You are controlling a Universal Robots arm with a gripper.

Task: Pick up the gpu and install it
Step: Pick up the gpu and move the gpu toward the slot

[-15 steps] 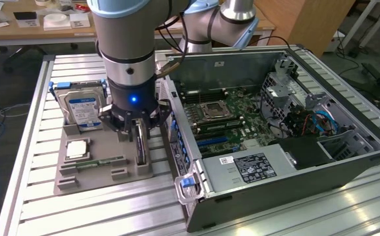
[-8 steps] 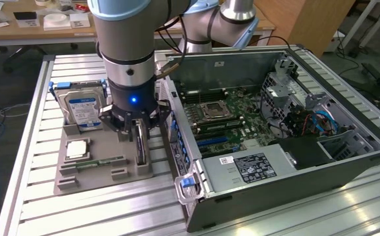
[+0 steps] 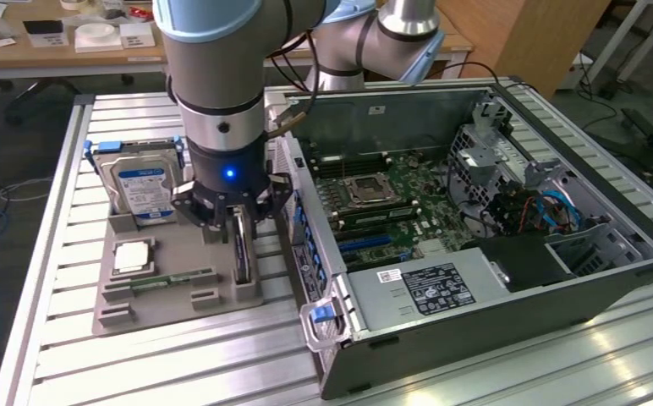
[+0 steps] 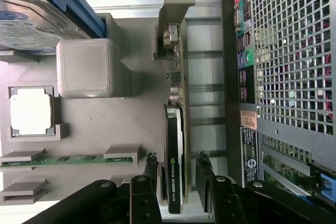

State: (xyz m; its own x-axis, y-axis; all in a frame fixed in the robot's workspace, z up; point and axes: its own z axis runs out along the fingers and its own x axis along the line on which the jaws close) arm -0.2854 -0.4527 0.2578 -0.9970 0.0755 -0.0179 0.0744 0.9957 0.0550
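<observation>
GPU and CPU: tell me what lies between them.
Bare grey holder surface separates the GPU from the CPU, shown in the wrist view.

Slatted table [image 3: 168, 364] bears grey tray [image 3: 231, 296] and open computer case [image 3: 474, 338].

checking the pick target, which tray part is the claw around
The thin dark graphics card standing on edge: the claw straddles it. The blue-labelled silver hard drive, square silver processor and narrow green memory stick sit apart.

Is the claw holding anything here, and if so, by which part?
Nothing is held. The claw straddles the gpu at its black cooler end, a gap showing on each side; the card stands on edge in the grey tray.
</observation>
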